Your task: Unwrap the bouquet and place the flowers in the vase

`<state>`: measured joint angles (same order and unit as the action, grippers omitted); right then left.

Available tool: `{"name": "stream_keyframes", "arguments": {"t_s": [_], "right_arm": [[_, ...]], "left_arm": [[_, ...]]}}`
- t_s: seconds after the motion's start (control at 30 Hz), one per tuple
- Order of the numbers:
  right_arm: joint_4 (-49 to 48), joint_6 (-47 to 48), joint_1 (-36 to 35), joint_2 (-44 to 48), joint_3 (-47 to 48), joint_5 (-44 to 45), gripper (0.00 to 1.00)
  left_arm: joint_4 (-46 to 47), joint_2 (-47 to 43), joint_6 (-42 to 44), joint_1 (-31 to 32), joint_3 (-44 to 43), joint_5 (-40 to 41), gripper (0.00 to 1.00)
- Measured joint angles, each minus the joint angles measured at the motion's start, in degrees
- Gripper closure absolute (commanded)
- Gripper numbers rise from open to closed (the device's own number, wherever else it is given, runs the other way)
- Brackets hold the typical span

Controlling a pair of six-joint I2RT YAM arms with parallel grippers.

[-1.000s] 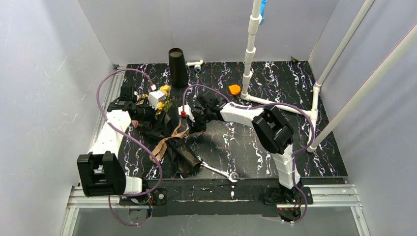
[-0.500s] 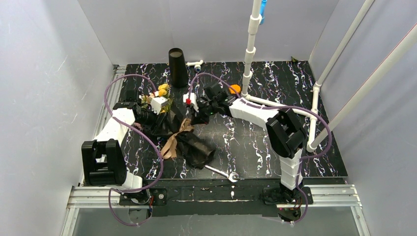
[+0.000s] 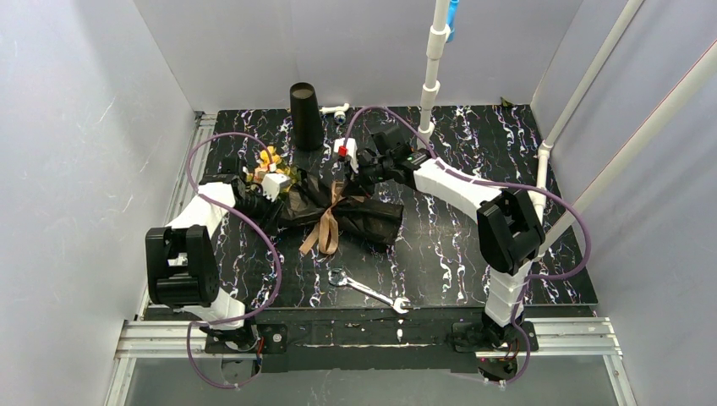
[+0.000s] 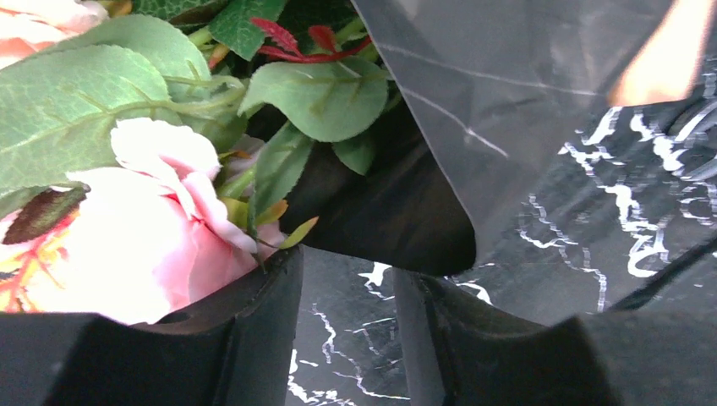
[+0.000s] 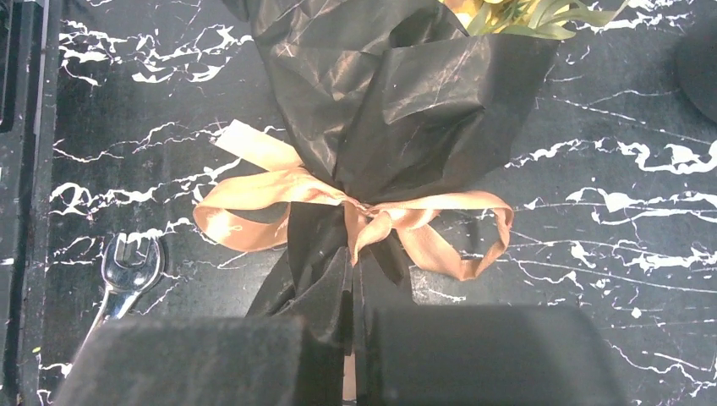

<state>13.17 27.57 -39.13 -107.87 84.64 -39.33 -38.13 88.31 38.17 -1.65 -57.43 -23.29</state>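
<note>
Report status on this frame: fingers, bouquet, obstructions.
Left fingers open by the flowers. Right fingers shut on a ribbon tail. Ribbon tied, vase upright behind. Wrench lies apart.

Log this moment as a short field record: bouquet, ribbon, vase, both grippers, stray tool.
bouquet: crinkled black paper bouquet of pink and yellow flowers, lying on its side on the marbled black table
ribbon: tan-brown ribbon, tied in a bow around the wrap
vase: tall matte black vase, upright at the far edge, no flowers standing in it
left gripper: open, at the flower end, a pink rose against one finger
right gripper: shut on a tail of the ribbon
tool: silver wrench, near the front edge, apart from the bouquet
</note>
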Motion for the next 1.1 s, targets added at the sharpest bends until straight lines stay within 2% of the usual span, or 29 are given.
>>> {"name": "stream_keyframes", "arguments": {"t_s": [0.1,0.17,0.33,0.47,0.6,0.73,0.8,0.93,1.1], "right_arm": [[0.83,-0.24,0.63,0.07,0.00,-0.15,0.99],[1.60,-0.42,0.61,0.07,0.00,-0.50,0.99],[2.40,-1.14,0.48,0.04,0.00,-1.38,0.99],[2.49,-2.10,0.42,0.04,-0.02,-1.62,0.99],[2.49,-2.80,0.44,0.04,-0.02,-1.70,0.99],[2.45,-3.58,0.44,0.04,-0.11,-1.84,0.99],[2.36,-3.91,0.44,0.04,-0.17,-1.95,0.99],[1.70,-5.44,0.46,0.04,-0.94,-2.03,0.99],[1.29,-9.29,1.84,0.52,-1.66,-2.86,0.99]], "left_arm": [[-0.76,-1.57,0.63,-0.68,0.00,-4.68,0.34],[-1.25,-4.70,1.57,-0.98,-0.13,-8.37,0.26],[-2.27,-13.29,6.05,0.39,-6.29,-16.76,0.19],[-1.31,-13.27,12.02,6.54,-11.21,-18.99,0.18],[-0.74,-7.26,18.49,12.57,-12.63,-19.58,0.18],[-0.13,1.73,25.09,15.15,-13.66,-18.27,0.19],[0.28,5.53,28.09,15.80,-13.75,-16.70,0.23],[0.81,11.54,33.44,16.48,-13.77,-12.79,0.41],[0.98,12.41,39.36,16.52,-11.93,-9.88,0.49]]}}
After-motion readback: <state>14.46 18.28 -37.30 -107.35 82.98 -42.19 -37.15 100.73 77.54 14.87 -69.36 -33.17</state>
